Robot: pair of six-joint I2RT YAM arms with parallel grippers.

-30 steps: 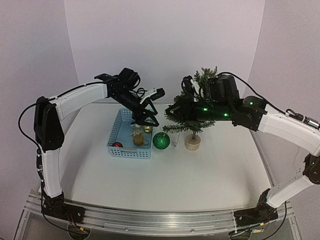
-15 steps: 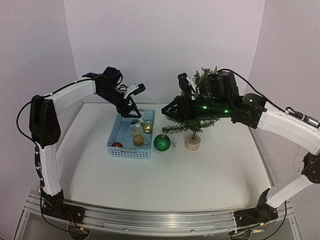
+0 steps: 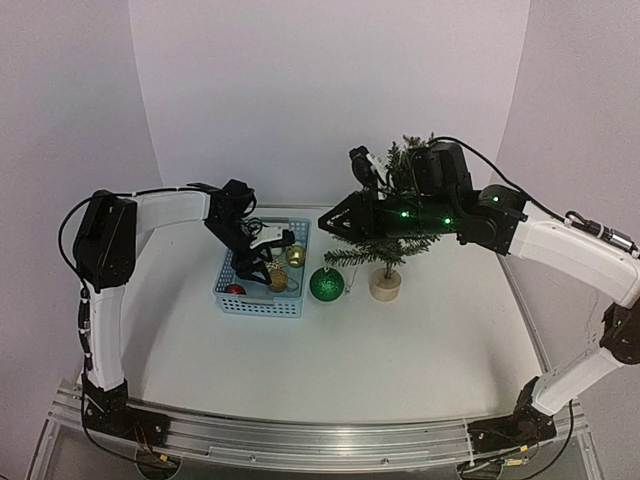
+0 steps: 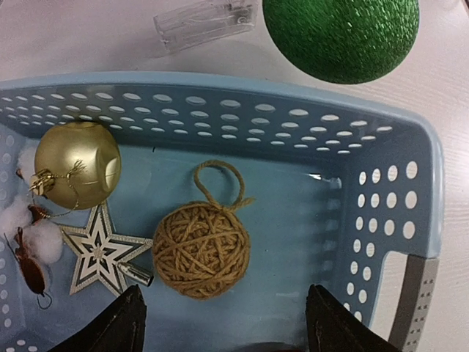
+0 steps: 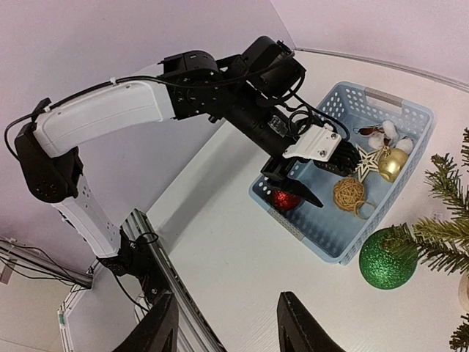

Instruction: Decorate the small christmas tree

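The small christmas tree stands on its round wooden base at the back right, partly hidden behind my right arm. A blue basket holds a twine ball, a gold ball, a star and a red ball. My left gripper is open, low inside the basket, with its fingers either side of the red ball, as the right wrist view shows. A green glitter ball lies on the table between basket and tree. My right gripper is open and empty in the air.
A clear plastic piece lies on the table just outside the basket wall. A cotton ornament sits in the basket's far corner. Tree branches reach over the green ball.
My left gripper has swung left and dropped from above the basket's back edge down into the basket. My right gripper has drifted slightly left and up.
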